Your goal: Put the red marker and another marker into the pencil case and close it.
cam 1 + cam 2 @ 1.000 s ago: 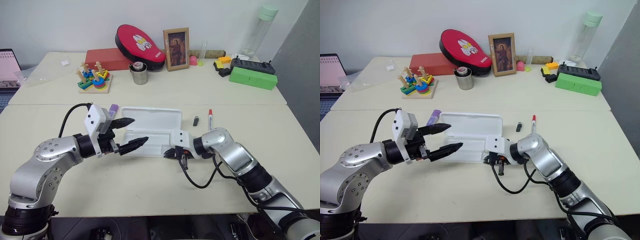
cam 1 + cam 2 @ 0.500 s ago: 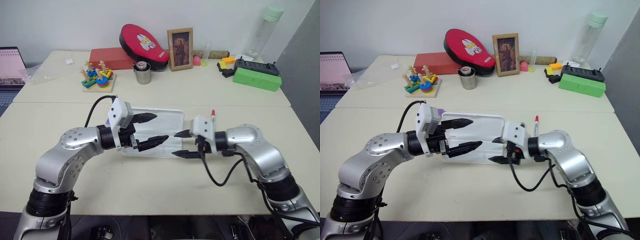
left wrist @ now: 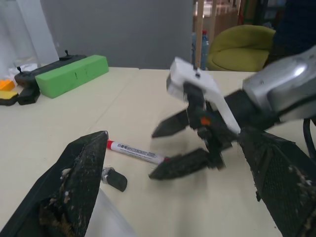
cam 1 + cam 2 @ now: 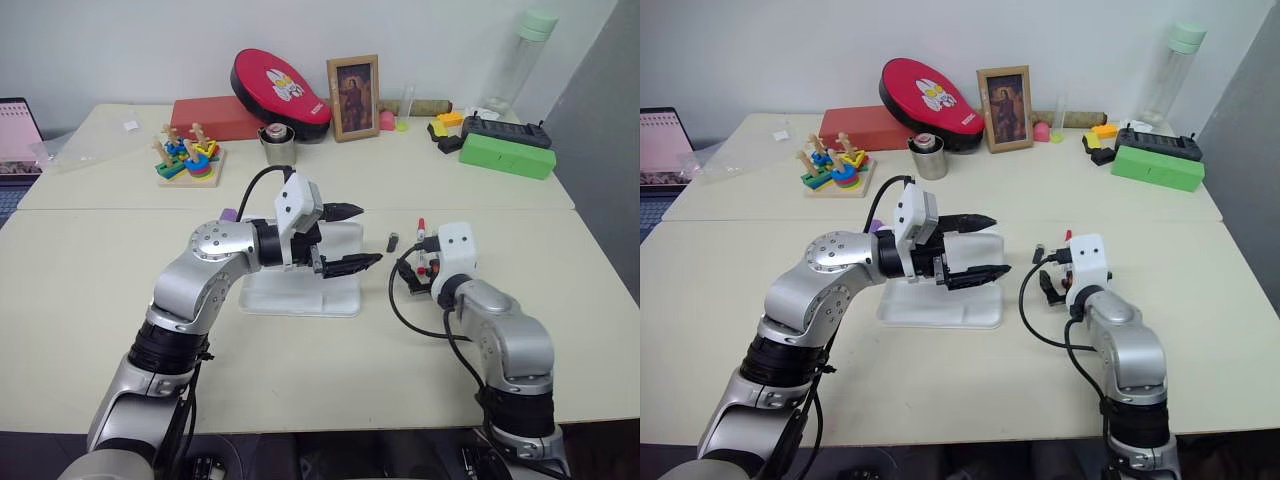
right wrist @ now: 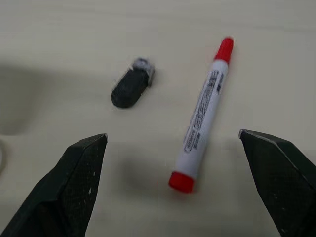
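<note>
Right gripper (image 5: 180, 143) stands wide open over the red marker (image 5: 201, 114), which lies on the table (image 4: 300, 370) beside a small black object (image 5: 130, 89). Closing off-centre could roll it away. Left gripper (image 4: 350, 238), also open, hovers over the pencil case (image 4: 300, 295).

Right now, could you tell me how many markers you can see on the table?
2. The red marker lies on the table ahead of the right gripper, beside a small black object. A purple marker peeks out behind the left arm, mostly hidden.
</note>
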Robot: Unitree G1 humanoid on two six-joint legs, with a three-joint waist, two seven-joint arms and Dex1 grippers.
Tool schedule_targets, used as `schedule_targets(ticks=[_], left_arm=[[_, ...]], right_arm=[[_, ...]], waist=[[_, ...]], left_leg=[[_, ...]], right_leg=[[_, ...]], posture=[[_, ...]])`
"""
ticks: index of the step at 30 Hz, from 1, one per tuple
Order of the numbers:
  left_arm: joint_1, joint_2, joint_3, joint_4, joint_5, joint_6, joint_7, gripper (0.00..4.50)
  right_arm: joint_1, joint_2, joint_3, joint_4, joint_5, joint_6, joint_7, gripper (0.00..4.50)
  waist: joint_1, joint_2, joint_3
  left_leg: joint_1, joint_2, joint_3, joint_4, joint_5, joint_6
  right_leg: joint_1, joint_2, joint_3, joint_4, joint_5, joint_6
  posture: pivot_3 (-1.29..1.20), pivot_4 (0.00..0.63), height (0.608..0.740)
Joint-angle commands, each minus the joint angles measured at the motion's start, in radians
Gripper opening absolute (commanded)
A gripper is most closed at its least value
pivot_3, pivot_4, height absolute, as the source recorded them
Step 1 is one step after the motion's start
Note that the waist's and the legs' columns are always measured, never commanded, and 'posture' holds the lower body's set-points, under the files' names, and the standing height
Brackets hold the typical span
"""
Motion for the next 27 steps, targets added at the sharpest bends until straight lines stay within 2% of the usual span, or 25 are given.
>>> schedule_targets(ticks=[1,4,10,13,19,23,27], left_arm=[[-0.03,-0.018,0.006,0.013,0.011,-0.031,-0.021,4.5],[-0.035,-0.027,0.01,0.021,0.015,-0.036,-0.029,4.5],[-0.041,-0.033,0.02,0.036,0.017,-0.04,-0.037,4.5],[-0.042,-0.036,0.021,0.044,0.021,-0.045,-0.038,4.5],[-0.041,-0.04,0.025,0.048,0.039,-0.062,-0.03,4.5],[-0.033,-0.038,0.043,0.027,0.031,-0.046,-0.014,4.5],[0.028,0.007,0.141,-0.058,-0.027,0.029,0.041,4.5]], right_arm=[[0.001,0.013,0.009,0.027,-0.028,-0.008,-0.069,4.49],[-0.002,0.023,0.005,0.043,-0.034,-0.016,-0.104,4.0],[-0.014,0.037,-0.023,0.037,-0.018,-0.028,-0.135,2.52],[-0.022,0.032,-0.037,0.035,-0.011,-0.027,-0.14,1.93],[-0.033,0.011,-0.057,0.009,-0.011,-0.028,-0.154,0.38],[-0.079,0.015,-0.11,0.007,0.034,-0.072,-0.138,0.32],[-0.181,-0.039,-0.158,0.014,0.116,-0.264,-0.034,0.32]], waist=[[0.0,0.0,0.0],[0.0,0.0,0.0],[0.003,0.0,0.0],[0.003,0.0,0.0],[0.001,0.0,0.0],[0.0,0.0,0.0],[-0.007,0.001,0.0]], left_leg=[[0.0,0.0,0.0,0.0,0.0,0.0],[0.0,0.0,0.0,0.0,0.0,0.0],[0.0,0.0,0.0,0.0,0.0,0.0],[0.0,0.0,0.0,0.0,0.0,0.0],[0.0,0.0,0.0,0.0,0.0,0.0],[0.0,0.0,0.0,0.0,0.0,0.0],[0.0,0.0,0.0,0.0,0.0,0.0]], right_leg=[[0.0,0.0,0.0,0.0,0.0,0.0],[0.0,0.0,0.0,0.0,0.0,0.0],[0.001,0.0,0.0,0.0,0.0,0.0],[0.001,0.0,0.0,0.0,0.0,0.0],[0.0,0.0,0.0,0.0,0.0,0.0],[0.0,0.0,0.0,0.0,0.0,0.0],[0.0,0.0,0.0,0.0,0.0,0.0]], posture=[[0.0,0.15,0.74],[0.0,0.15,0.74],[0.0,0.15,0.74],[0.0,0.15,0.74],[0.0,0.15,0.74],[0.0,0.15,0.74],[0.0,0.15,0.74]])
